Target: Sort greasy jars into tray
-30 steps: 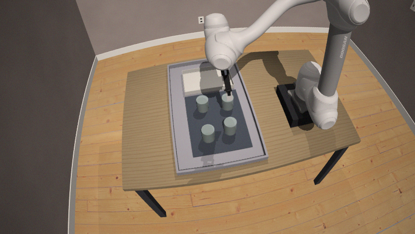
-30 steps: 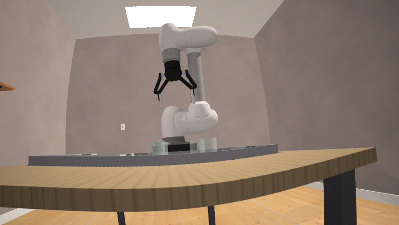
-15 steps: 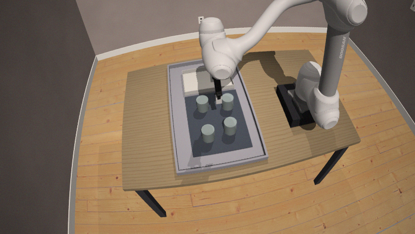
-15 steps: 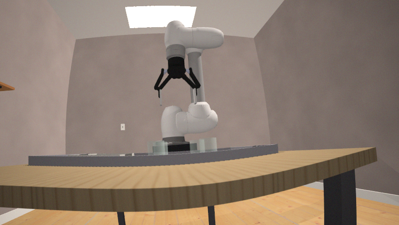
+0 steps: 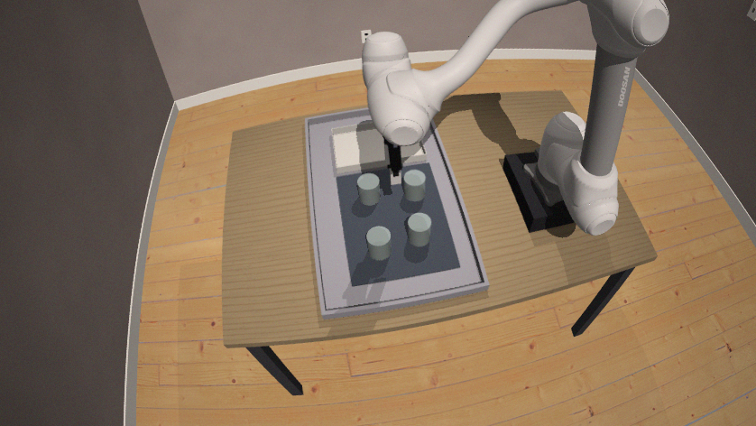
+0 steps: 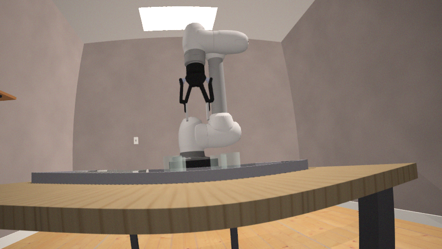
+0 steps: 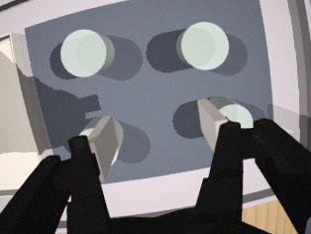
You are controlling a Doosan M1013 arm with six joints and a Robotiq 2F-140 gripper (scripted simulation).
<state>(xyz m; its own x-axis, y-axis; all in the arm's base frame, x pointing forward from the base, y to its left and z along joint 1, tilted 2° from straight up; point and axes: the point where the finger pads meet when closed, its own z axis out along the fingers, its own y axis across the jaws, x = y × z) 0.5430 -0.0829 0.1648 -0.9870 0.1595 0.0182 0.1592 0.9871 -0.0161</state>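
Observation:
Four pale glass jars stand mouth down on the dark drying mat (image 5: 392, 217) (image 7: 154, 87): back left (image 5: 368, 189) (image 7: 234, 116), back right (image 5: 414, 184) (image 7: 111, 142), front left (image 5: 378, 242) (image 7: 203, 45) and front right (image 5: 419, 228) (image 7: 86, 54). In the exterior view they show low as a left pair (image 6: 174, 163) and a right pair (image 6: 230, 159). My gripper (image 5: 392, 173) (image 6: 196, 118) (image 7: 156, 123) hangs high above the mat's middle, between the back and front jars. Its fingers stand partly apart with nothing between them. The white tray (image 5: 346, 149) (image 7: 9, 166) lies behind the mat, under the arm.
Mat and tray sit on a grey steel top (image 5: 323, 222) (image 6: 123, 176) with a raised rim, on a wooden table (image 5: 264, 211). The arm's black base (image 5: 531, 198) stands on the table's right side.

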